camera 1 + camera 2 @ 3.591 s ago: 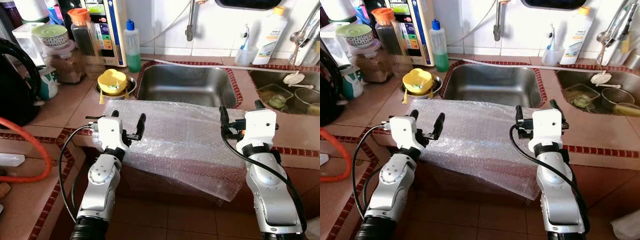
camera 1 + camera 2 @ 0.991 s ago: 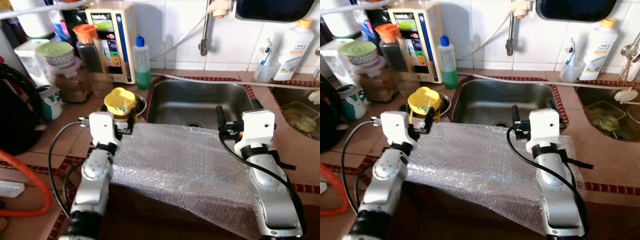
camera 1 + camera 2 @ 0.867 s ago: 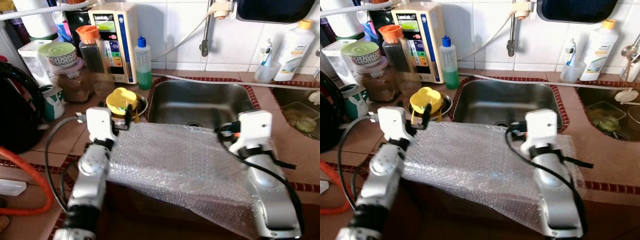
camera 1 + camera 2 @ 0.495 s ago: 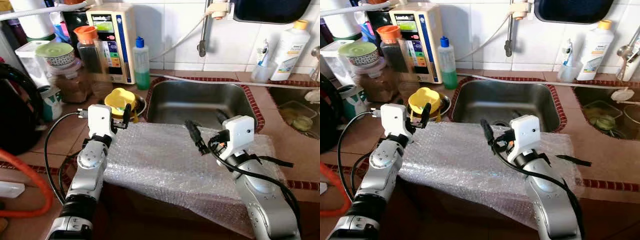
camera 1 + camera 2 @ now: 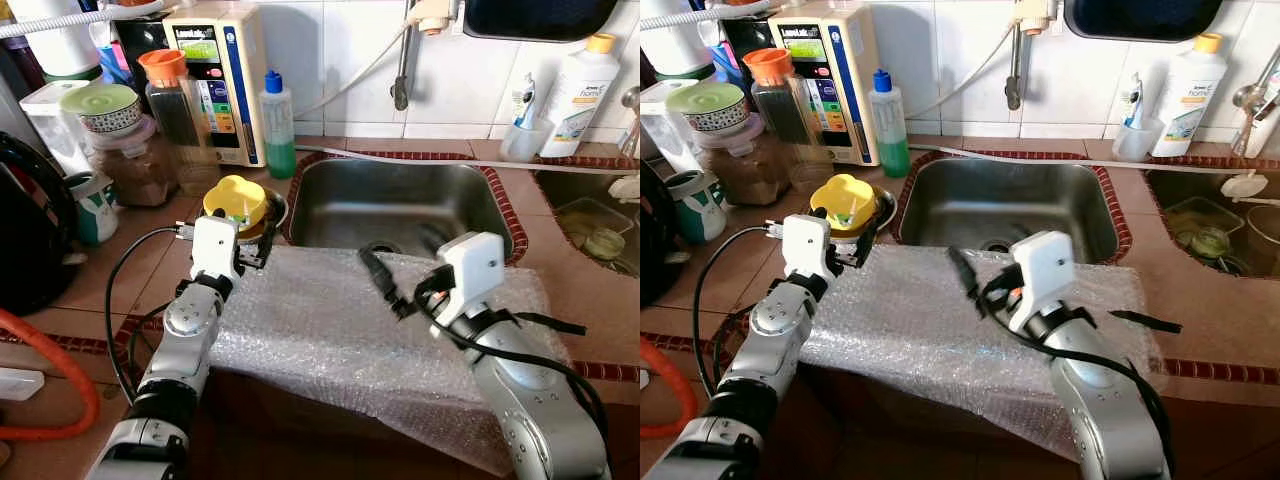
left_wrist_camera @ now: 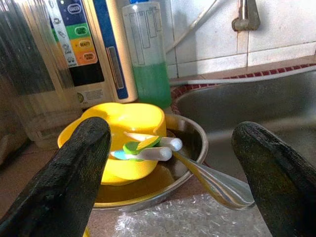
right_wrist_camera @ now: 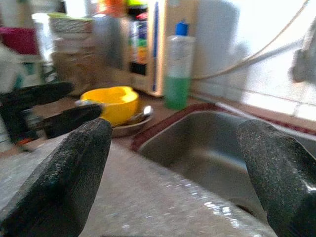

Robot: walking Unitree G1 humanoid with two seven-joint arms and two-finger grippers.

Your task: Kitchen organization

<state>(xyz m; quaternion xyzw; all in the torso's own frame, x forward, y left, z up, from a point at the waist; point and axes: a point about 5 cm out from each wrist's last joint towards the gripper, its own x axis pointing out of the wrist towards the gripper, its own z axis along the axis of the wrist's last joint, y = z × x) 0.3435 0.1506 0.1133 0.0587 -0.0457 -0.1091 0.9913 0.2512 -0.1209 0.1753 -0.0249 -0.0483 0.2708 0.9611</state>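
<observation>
Bubble wrap sheet point(image 5: 340, 320) draped over counter edge

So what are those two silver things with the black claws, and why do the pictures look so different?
Those are a robot's two arms. The big pictures come from cameras in its head, looking down at a kitchen counter. A bubble wrap sheet lies in front of the sink. The close-up pictures come from a camera on each wrist. The left gripper, open, points at a yellow bowl in a metal dish. The right gripper, open too, hovers over the wrap. Neither holds anything.
</observation>
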